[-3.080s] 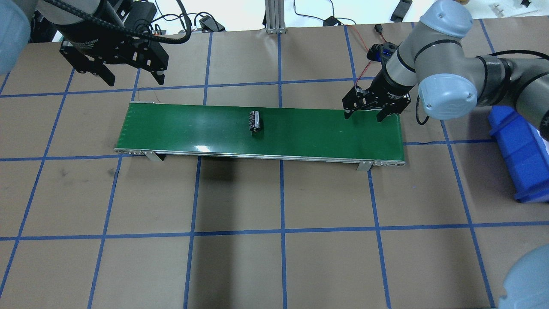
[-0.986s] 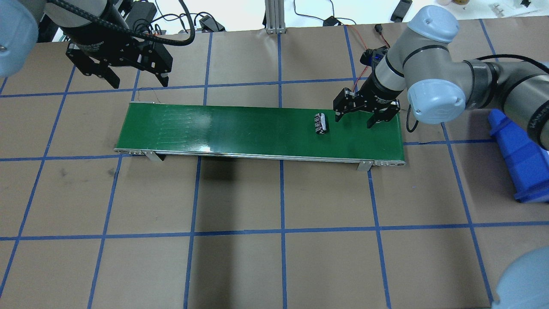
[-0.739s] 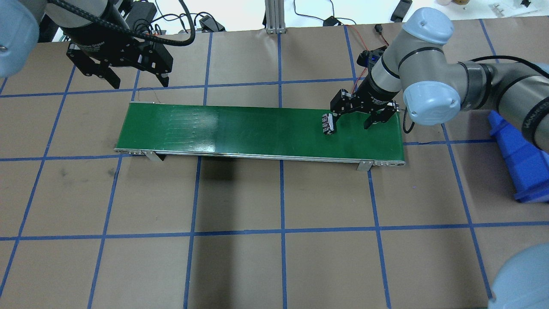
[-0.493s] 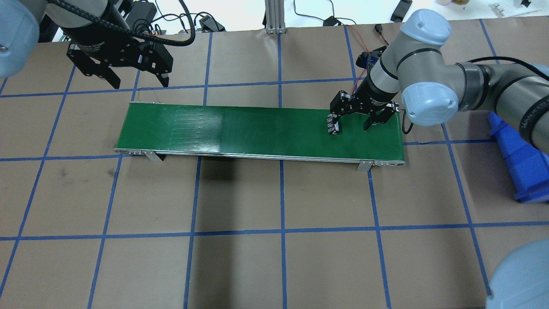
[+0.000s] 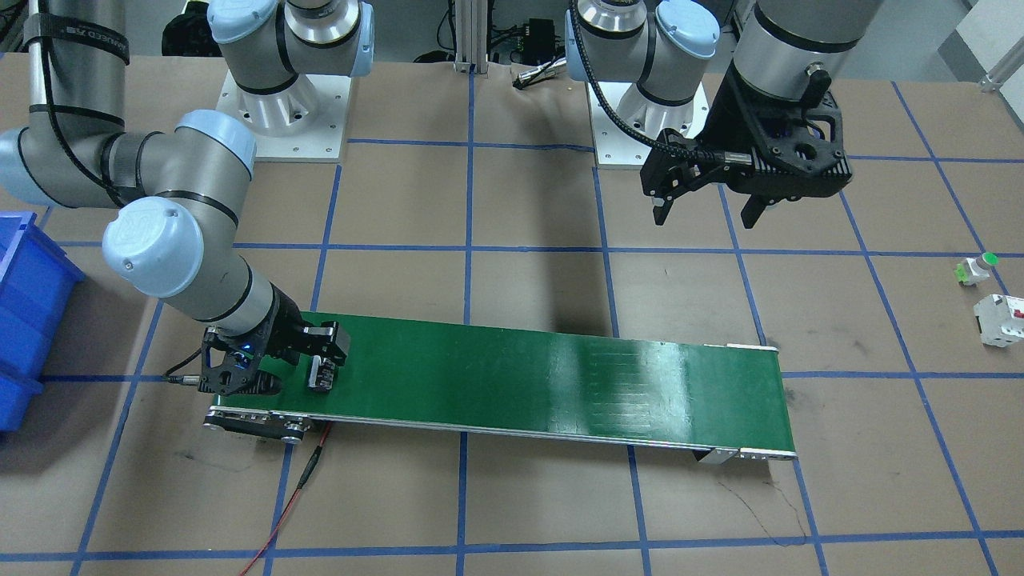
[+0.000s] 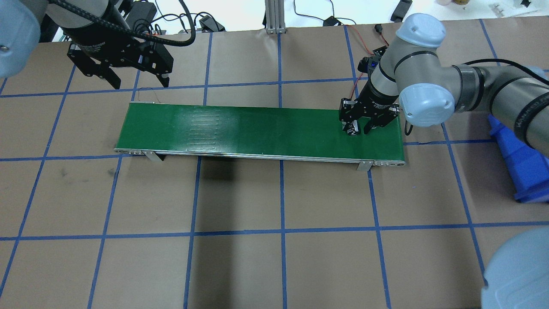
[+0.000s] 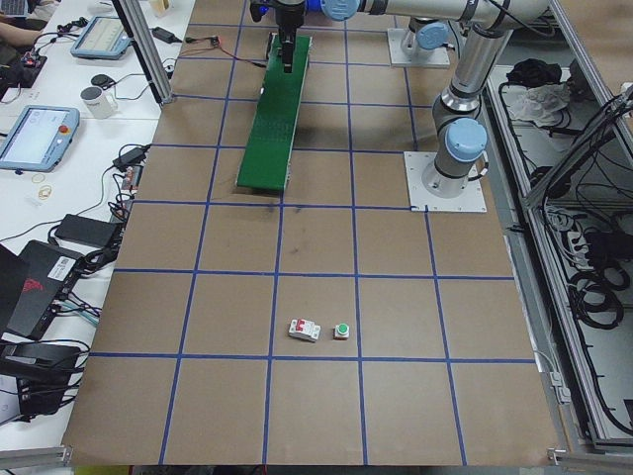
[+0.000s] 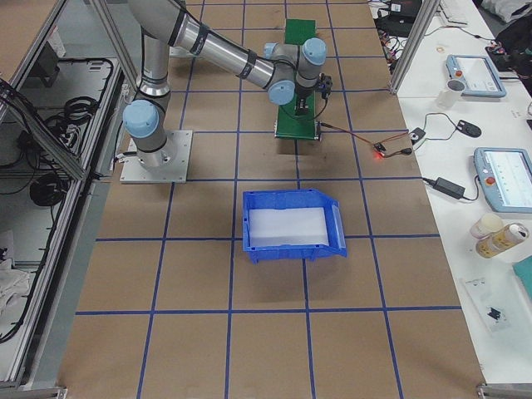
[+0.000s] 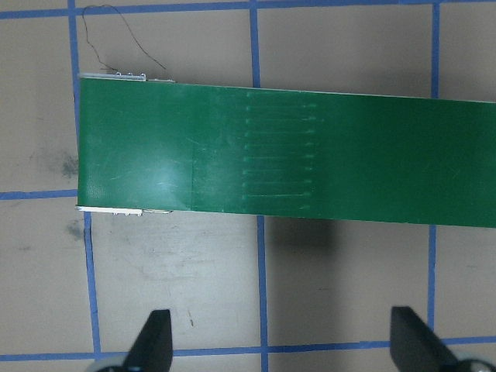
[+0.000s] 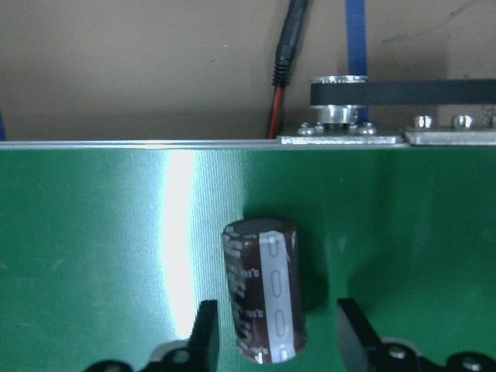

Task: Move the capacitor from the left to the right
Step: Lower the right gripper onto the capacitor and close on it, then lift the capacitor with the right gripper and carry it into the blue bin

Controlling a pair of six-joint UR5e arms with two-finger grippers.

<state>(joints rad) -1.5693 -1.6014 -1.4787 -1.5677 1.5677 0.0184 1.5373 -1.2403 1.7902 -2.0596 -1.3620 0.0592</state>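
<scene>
The capacitor (image 10: pixel 263 298), a dark brown cylinder with a silvery stripe, lies on the green conveyor belt (image 6: pixel 257 128) near its right end. It also shows in the overhead view (image 6: pixel 352 127) and the front view (image 5: pixel 322 374). My right gripper (image 6: pixel 358 128) is low over the belt and open. Its fingers (image 10: pixel 203 329) stand on either side of the capacitor, with a gap still showing on both sides. My left gripper (image 6: pixel 138 81) is open and empty, above the table behind the belt's left end; its wrist view (image 9: pixel 283 341) shows only belt and table.
A blue bin (image 6: pixel 519 159) stands on the table to the right of the belt. A white block with red marking (image 5: pixel 998 318) and a green-capped button (image 5: pixel 978 268) lie far out on my left. A red cable (image 10: pixel 277 101) runs past the belt's right end.
The capacitor rode the belt from the middle to its right end. My right gripper shifted over it and narrowed its fingers around it. My left gripper barely moved.
</scene>
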